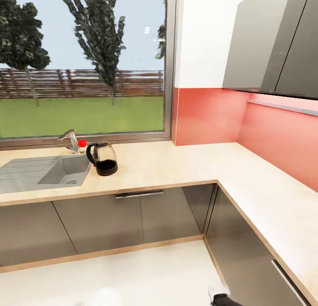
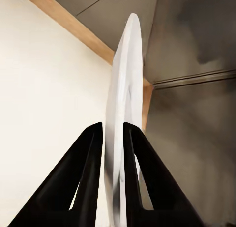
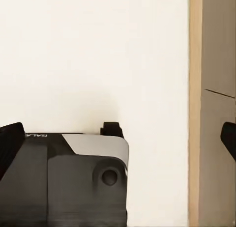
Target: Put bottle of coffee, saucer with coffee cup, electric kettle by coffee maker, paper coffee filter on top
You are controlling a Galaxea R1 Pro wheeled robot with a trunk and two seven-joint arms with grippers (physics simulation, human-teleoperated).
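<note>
The left gripper (image 2: 113, 138) is pinching the saucer (image 2: 123, 119) on edge, carrying it toward the surface (image 1: 176, 164). The right gripper's fingers (image 3: 10, 143) are sitting wide apart, holding nothing.

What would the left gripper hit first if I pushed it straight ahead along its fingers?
Probably the grey cabinet front above the wooden plinth strip; depth is unclear. The left gripper is clamped on the saucer, whose edge would touch first.

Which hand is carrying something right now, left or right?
The left hand: its two black fingers clamp the thin white saucer edge-on. The right hand's fingers stand wide apart with nothing between them.
</note>
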